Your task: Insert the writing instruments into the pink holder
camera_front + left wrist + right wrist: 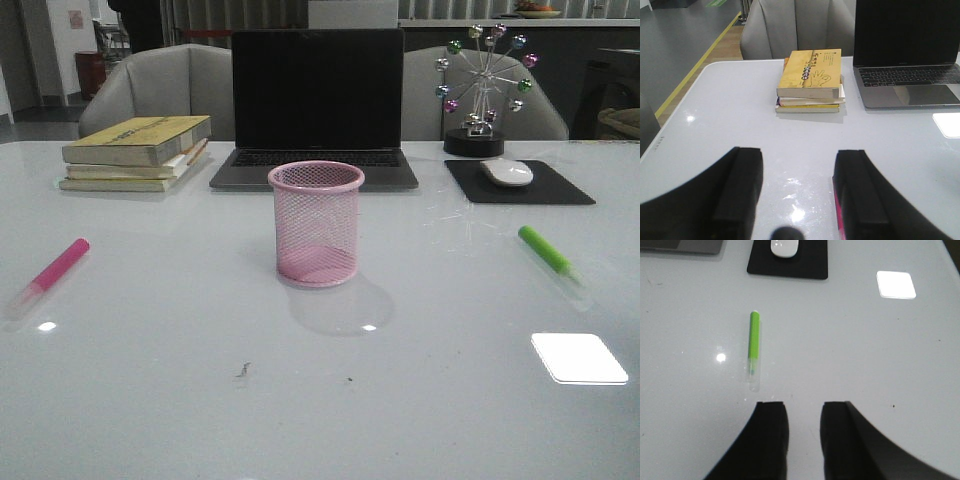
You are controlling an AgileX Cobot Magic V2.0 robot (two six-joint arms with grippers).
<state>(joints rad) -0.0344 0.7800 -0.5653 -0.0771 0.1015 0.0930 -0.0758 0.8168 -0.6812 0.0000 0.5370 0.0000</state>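
The pink holder [317, 225] stands upright in the middle of the table with nothing showing inside it. The pink-magenta marker [58, 266] lies flat on the table to its left, the green marker [546, 250] to its right. Neither arm shows in the front view. My left gripper [797, 165] is open well above the table; a sliver of the pink marker [840, 220] shows beside one finger, outside the gap. My right gripper [802, 407] is open and holds nothing. The green marker [754, 342] lies a little beyond it and off to one side, clear cap toward the fingers.
A stack of books [140, 150] sits at the back left and a laptop [316, 105] behind the holder. A mouse [507, 172] on a black pad [560, 188] and a wheel ornament [485, 85] are at the back right. Chairs stand beyond the table.
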